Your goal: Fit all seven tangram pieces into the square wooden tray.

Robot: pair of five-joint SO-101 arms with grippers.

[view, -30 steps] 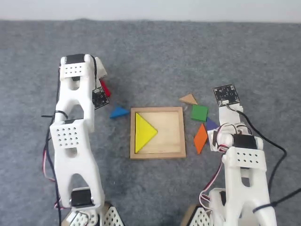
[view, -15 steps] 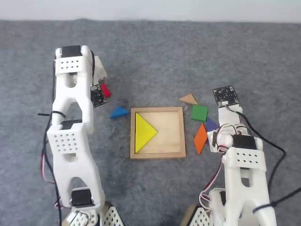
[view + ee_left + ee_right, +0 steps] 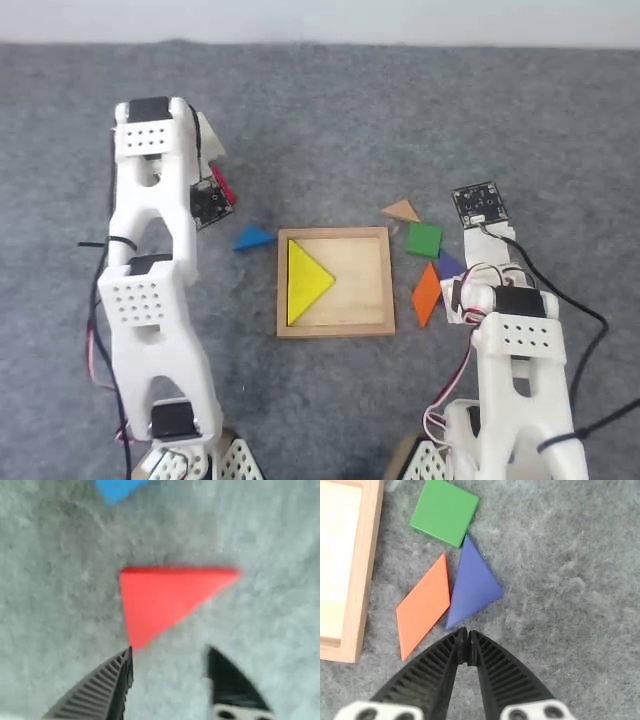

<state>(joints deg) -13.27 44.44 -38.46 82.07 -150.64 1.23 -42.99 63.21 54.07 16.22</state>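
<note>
Left gripper [image 3: 169, 652], from its own wrist camera: the jaws stand moderately apart with nothing between them, poised over the grey felt mat [image 3: 330, 120]. The tip of its ribbed finger [image 3: 107, 690] ends at the nearest corner of the red triangle [image 3: 165, 597], which lies flat on the mat; the view is too soft to tell whether the two touch. A corner of the blue triangle [image 3: 117, 487] lies beyond the red piece. In the high view the left arm [image 3: 150, 290] stands along the left of the frame, its head at upper left partly covering the red triangle, and the blue triangle lies between that piece and the tray's upper left corner, apart from both. Right gripper [image 3: 465, 632], from its own wrist camera: the jaws are closed together, holding nothing, their tips just short of the lower point of the dark blue triangle [image 3: 470, 585]. That triangle lies edge to edge with the orange parallelogram [image 3: 423, 605], and its upper point meets a corner of the green square [image 3: 445, 512]. The square wooden tray [image 3: 335, 233] sits at the centre of the high view, with the yellow triangle [image 3: 305, 280] lying flat in its left half and the rest of its floor bare. The tan triangle [image 3: 402, 210] lies just beyond the tray's upper right corner, above the green square.
</note>
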